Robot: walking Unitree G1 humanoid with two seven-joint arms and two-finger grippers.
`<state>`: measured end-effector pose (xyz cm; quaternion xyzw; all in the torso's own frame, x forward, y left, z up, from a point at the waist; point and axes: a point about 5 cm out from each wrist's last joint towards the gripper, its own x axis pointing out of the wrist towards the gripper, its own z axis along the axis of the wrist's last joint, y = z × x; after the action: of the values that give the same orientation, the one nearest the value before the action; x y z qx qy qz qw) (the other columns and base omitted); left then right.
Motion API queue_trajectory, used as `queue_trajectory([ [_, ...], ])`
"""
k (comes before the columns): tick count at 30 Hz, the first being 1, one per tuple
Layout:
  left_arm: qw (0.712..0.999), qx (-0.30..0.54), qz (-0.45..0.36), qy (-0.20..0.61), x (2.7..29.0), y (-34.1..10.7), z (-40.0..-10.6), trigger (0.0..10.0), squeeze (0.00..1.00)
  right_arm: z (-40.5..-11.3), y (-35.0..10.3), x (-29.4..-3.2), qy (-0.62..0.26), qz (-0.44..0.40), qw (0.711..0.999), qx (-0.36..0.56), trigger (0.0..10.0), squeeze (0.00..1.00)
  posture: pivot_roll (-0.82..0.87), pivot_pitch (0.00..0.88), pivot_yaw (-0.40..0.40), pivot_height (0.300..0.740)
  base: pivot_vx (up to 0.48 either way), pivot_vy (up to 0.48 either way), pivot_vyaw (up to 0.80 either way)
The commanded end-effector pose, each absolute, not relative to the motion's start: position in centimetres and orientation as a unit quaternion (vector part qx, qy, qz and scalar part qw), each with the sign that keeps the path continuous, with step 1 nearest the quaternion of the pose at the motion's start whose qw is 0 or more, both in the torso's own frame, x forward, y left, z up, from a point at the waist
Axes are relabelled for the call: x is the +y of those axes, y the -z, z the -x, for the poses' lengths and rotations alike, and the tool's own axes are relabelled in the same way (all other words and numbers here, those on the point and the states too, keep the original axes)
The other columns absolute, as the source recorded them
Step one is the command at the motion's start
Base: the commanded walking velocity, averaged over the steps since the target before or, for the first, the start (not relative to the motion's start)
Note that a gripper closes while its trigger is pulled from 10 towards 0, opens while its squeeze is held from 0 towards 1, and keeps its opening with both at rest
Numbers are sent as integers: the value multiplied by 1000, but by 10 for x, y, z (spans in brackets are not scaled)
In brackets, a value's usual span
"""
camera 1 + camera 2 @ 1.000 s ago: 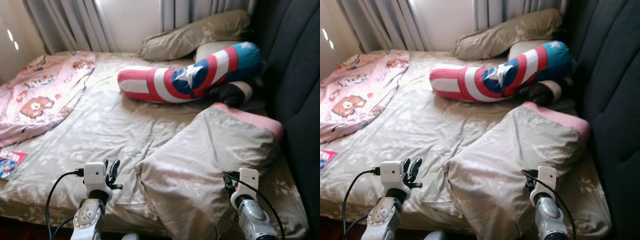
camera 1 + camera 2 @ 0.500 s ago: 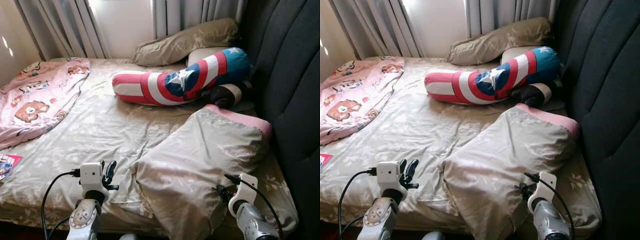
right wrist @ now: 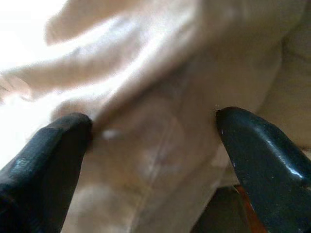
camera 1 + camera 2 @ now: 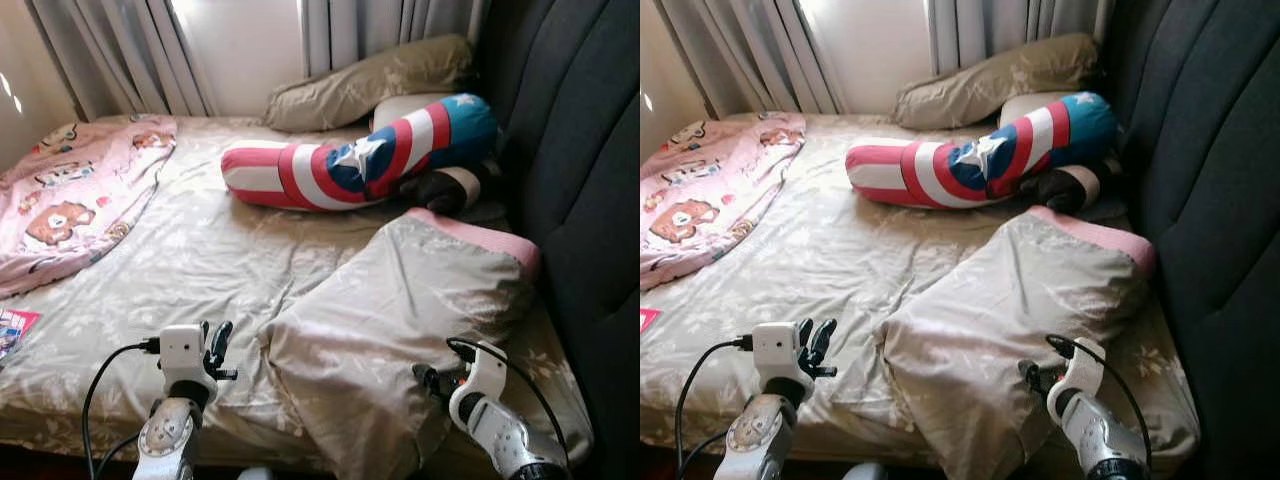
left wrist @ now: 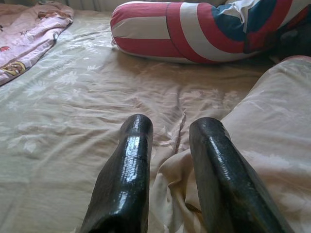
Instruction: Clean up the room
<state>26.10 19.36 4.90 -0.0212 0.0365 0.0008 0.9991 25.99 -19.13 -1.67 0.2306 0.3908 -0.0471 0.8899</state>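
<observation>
The beige pillow (image 4: 400, 330) lay at the bed's near edge, its corner between the right gripper (image 3: 155, 160)'s wide-spread fingers. The left gripper (image 5: 170, 145), slightly parted, held nothing beside it. Grasping seemed underway; closing came next

You see a beige floral bed sheet (image 4: 210, 260), a matching beige pillow (image 4: 390, 320) with a pink edge, a red-white-blue starred bolster (image 4: 350, 165), and a pink cartoon-bear blanket (image 4: 70, 195).
</observation>
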Motion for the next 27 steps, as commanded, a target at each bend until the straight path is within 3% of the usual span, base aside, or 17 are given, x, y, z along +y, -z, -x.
queue_trajectory([
  [1,999,34,24,-1,196,-52,-263,10000,0,-260,16,-192,53,-228,889,395,10000,1000,5,0,33,650,0,0,0],
  [8,999,34,23,-2,196,-52,-263,10000,0,-252,25,-190,54,-232,878,415,10000,1000,8,0,36,650,0,0,0],
  [9,999,34,23,-1,196,-52,-264,10000,0,-254,25,-185,39,-235,881,409,10000,43,8,0,36,650,0,0,0],
  [11,999,33,22,0,195,-53,-264,10000,0,-256,25,-182,27,-235,882,407,10000,0,13,0,40,650,0,0,0],
  [27,999,35,17,11,195,-56,-260,10000,0,-261,38,-165,22,-165,896,412,10000,0,59,0,67,650,0,0,0],
])
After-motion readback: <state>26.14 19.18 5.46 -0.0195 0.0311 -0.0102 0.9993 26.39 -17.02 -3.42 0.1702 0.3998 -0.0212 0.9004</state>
